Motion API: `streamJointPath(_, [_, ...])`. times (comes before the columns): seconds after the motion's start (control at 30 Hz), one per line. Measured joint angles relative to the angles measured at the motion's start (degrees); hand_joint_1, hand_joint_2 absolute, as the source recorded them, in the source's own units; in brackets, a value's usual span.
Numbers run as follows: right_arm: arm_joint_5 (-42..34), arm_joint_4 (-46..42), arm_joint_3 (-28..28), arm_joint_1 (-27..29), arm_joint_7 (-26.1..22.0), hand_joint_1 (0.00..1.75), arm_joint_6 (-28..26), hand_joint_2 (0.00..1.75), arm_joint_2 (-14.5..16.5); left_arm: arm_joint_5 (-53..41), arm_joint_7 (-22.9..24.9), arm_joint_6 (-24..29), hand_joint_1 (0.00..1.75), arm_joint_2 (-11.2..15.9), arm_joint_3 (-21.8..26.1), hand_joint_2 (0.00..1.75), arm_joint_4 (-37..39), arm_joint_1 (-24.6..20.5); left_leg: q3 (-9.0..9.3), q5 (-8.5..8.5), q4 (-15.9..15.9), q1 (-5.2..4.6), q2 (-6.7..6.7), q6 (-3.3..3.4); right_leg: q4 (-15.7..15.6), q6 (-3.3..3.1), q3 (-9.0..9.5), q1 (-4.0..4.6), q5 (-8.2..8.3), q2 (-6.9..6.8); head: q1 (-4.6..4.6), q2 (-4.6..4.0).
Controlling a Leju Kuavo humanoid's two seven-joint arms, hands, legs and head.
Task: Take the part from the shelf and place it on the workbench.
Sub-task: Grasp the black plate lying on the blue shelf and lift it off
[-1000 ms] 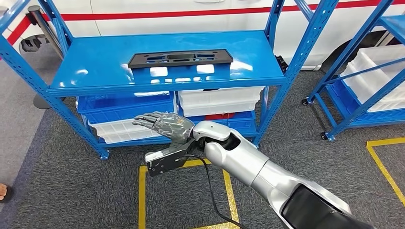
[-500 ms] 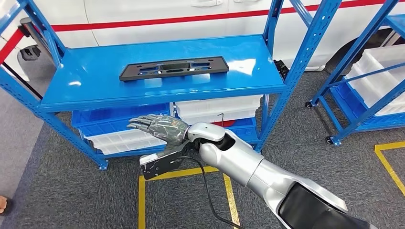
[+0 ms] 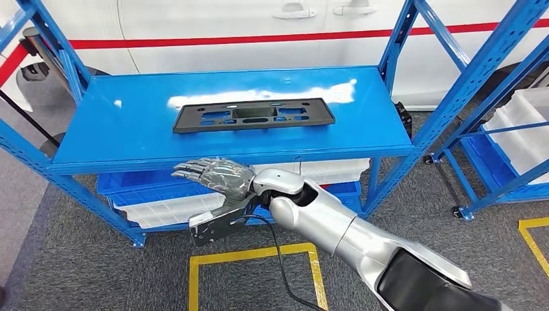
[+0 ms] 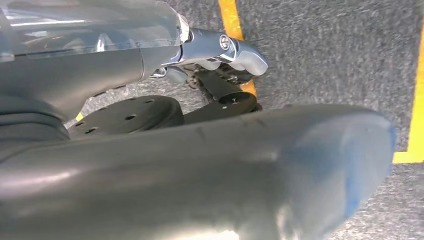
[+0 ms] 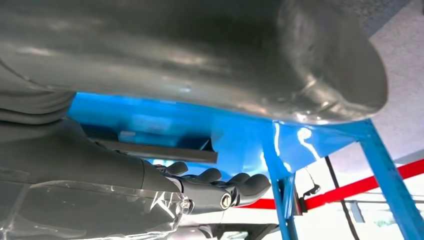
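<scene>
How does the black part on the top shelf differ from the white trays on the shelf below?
The black part is a flat, narrow panel with cut-outs; the white trays are deeper, box-like containers. The part lies alone in the open on the blue shelf; the trays are tucked underneath, partly hidden by that shelf and the right hand. Both are long and rectangular.

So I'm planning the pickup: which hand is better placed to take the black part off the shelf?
The right hand: it is raised with fingers spread, just in front of the blue shelf edge, below the black part. The left wrist view looks down at the carpet, so that arm seems to hang low.
</scene>
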Motion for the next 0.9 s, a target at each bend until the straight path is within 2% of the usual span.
streamJointPath(0.03, [-0.04, 0.04, 0.08, 0.00, 0.00, 0.00, 0.00, 0.00, -0.03, -0.02, 0.00, 0.00, 0.00, 0.00, 0.01, 0.00, 0.01, 0.04, 1.13, -0.87, 0.00, 0.00, -0.11, -0.10, -2.30, -0.26, -0.57, 0.12, 0.90, -0.01, 0.00, 0.00])
streamJointPath(0.07, [-0.09, 0.09, 0.16, 0.00, 0.00, 0.00, 0.00, 0.00, -0.08, -0.02, -0.01, 0.01, 0.00, -0.02, 0.02, 0.00, 0.01, 0.05, 2.26, -1.77, 0.00, -0.02, -0.19, -0.24, -5.62, -0.67, -0.68, 0.32, 3.84, -0.02, 0.01, 0.00])
streamJointPath(0.1, [-0.14, 0.19, 0.26, 0.02, 0.00, 0.00, 0.01, 0.00, -0.17, -0.01, 0.00, 0.01, 0.00, -0.08, 0.02, 0.00, 0.03, 0.11, 3.26, -2.70, 0.12, -0.10, -0.28, -0.44, -9.61, -1.19, -0.71, 0.64, 8.82, -0.06, 0.02, 0.00])
streamJointPath(0.13, [-0.19, 0.35, 0.42, 0.02, 0.03, 0.00, 0.00, 0.00, -0.27, -0.01, 0.03, 0.06, 0.00, -0.17, 0.04, 0.00, 0.07, 0.15, 3.90, -3.55, 0.16, -0.17, -0.38, -0.74, -12.61, -1.61, -0.66, 0.93, 13.12, -0.08, 0.03, 0.00])
streamJointPath(0.17, [-0.25, 0.49, 0.59, 0.02, 0.06, 0.00, -0.02, 0.00, -0.34, -0.01, 0.12, 0.13, 0.00, -0.25, 0.06, 0.00, 0.11, 0.11, 4.30, -4.28, 0.12, -0.24, -0.41, -1.13, -14.64, -1.95, -0.66, 1.20, 16.54, -0.04, 0.03, 0.00])
streamJointPath(0.2, [-0.30, 0.61, 0.75, -0.02, 0.13, 0.00, -0.08, 0.00, -0.38, -0.01, 0.22, 0.22, 0.00, -0.31, 0.08, 0.00, 0.15, 0.05, 4.59, -4.71, 0.14, -0.24, -0.40, -1.50, -15.58, -2.24, -0.70, 1.40, 18.19, 0.01, 0.03, 0.00])
streamJointPath(0.27, [-0.40, 0.67, 0.92, -0.31, 0.17, 0.00, -0.29, 0.00, -0.21, -0.03, 0.44, 0.37, 0.00, -0.30, 0.11, 0.00, 0.18, -0.27, 4.49, -4.43, 0.97, -0.16, -0.23, -2.19, -15.78, -2.76, -0.06, 1.32, 17.62, 0.22, 0.02, 0.00])
streamJointPath(0.3, [-0.45, 0.66, 0.94, -0.48, 0.16, 0.00, -0.51, 0.00, -0.09, -0.05, 0.49, 0.40, 0.00, -0.28, 0.13, 0.00, 0.18, -0.40, 3.72, -3.83, 2.86, -0.13, -0.12, -2.47, -16.13, -3.10, 0.52, 1.13, 17.30, 0.26, 0.01, 0.00])
streamJointPath(0.33, [-0.46, 0.66, 0.96, -0.60, 0.12, 0.00, -0.79, 0.00, 0.02, -0.10, 0.55, 0.42, 0.00, -0.26, 0.14, 0.00, 0.18, -0.50, 2.14, -3.55, 5.70, -0.09, -0.04, -2.79, -16.51, -3.37, 1.23, 0.94, 17.00, 0.28, 0.01, 0.00])
streamJointPath(0.37, [-0.42, 0.66, 1.01, -0.63, 0.10, 0.00, -1.10, 0.00, 0.09, -0.14, 0.58, 0.46, 0.00, -0.25, 0.14, 0.00, 0.18, -0.59, 0.00, -4.05, 9.20, 0.01, 0.05, -3.10, -16.85, -3.53, 1.93, 0.80, 16.65, 0.28, 0.01, 0.00])
streamJointPath(0.43, [-0.08, 0.66, 1.19, -0.56, 0.16, 0.00, -1.74, 0.00, 0.05, -0.24, 0.68, 0.54, 0.00, -0.25, 0.14, 0.00, 0.18, -0.66, -4.37, -7.43, 14.98, 0.19, 0.17, -3.64, -17.10, -3.71, 3.01, 0.74, 15.84, 0.26, 0.01, 0.00])
streamJointPath(0.47, [0.42, 0.66, 1.31, -0.56, 0.32, 0.00, -2.14, 0.00, 0.03, -0.28, 0.74, 0.57, 0.00, -0.25, 0.14, 0.00, 0.18, -0.64, -5.86, -9.07, 16.12, 0.26, 0.22, -3.79, -17.10, -3.70, 3.47, 0.74, 15.45, 0.32, 0.00, 0.00])
streamJointPath(0.5, [1.38, 0.61, 1.44, -0.61, 0.67, 0.00, -2.81, 0.00, 0.02, -0.36, 0.79, 0.57, 0.00, -0.23, 0.14, 0.00, 0.18, -0.62, -6.62, -9.33, 15.67, 0.31, 0.26, -3.87, -17.06, -3.67, 3.92, 0.74, 15.09, 0.42, -0.01, 0.00])
streamJointPath(0.53, [2.92, 0.48, 1.58, -0.74, 1.20, 0.00, -3.92, 0.00, 0.02, -0.49, 0.84, 0.60, 0.00, -0.22, 0.14, 0.00, 0.18, -0.61, -6.60, -7.87, 13.62, 0.35, 0.28, -3.87, -17.01, -3.61, 4.35, 0.74, 14.77, 0.52, 0.00, 0.00])
streamJointPath(0.6, [7.58, -0.05, 2.06, -1.44, 2.63, 0.00, -7.45, 0.00, 0.02, -0.82, 0.87, 0.70, 0.00, -0.16, 0.14, 0.00, 0.18, -0.69, -5.01, -1.69, 6.16, 0.38, 0.33, -3.66, -16.86, -3.36, 5.07, 0.79, 14.24, 0.67, 0.01, 0.00])
streamJointPath(0.63, [10.09, -0.38, 2.39, -1.96, 3.40, 0.00, -9.48, 0.00, 0.03, -1.00, 0.90, 0.78, 0.00, -0.14, 0.14, 0.00, 0.18, -0.81, -4.26, 0.36, 2.99, 0.28, 0.37, -3.37, -16.78, -3.16, 5.23, 0.85, 14.10, 0.71, 0.01, 0.00])
streamJointPath(0.67, [12.66, -0.67, 2.77, -2.46, 4.16, 0.00, -11.47, 0.00, 0.05, -1.17, 0.94, 0.86, 0.00, -0.13, 0.14, 0.00, 0.18, -0.94, -3.78, 1.69, 0.92, 0.14, 0.38, -2.99, -16.73, -2.90, 5.27, 0.91, 14.00, 0.74, 0.01, 0.00])
streamJointPath(0.73, [17.70, -1.09, 3.43, -3.09, 5.77, 0.00, -15.44, 0.00, 0.20, -1.45, 1.09, 0.99, 0.00, -0.16, 0.14, 0.00, 0.18, -1.10, -3.60, 2.17, 0.04, -0.06, 0.31, -2.39, -16.69, -2.53, 5.25, 1.10, 13.82, 0.73, 0.01, 0.00])
streamJointPath(0.83, [24.05, -1.17, 4.39, -3.40, 7.75, 0.00, -21.37, 0.00, 0.72, -1.89, 1.48, 1.10, 0.00, -0.24, 0.14, 0.00, 0.18, -1.25, -3.42, 3.00, -0.20, -0.11, 0.13, -2.27, -16.68, -2.86, 5.32, 1.16, 13.70, 0.60, 0.01, 0.00])
streamJointPath(0.9, [24.49, -0.49, 4.82, -3.36, 7.63, 0.00, -23.06, 0.00, 1.27, -2.17, 1.81, 1.04, 0.00, -0.25, 0.14, 0.00, 0.18, -1.51, -3.42, 2.94, -0.17, -0.35, 0.08, -2.00, -16.80, -2.50, 5.41, 0.93, 13.80, 0.60, 0.01, 0.00])
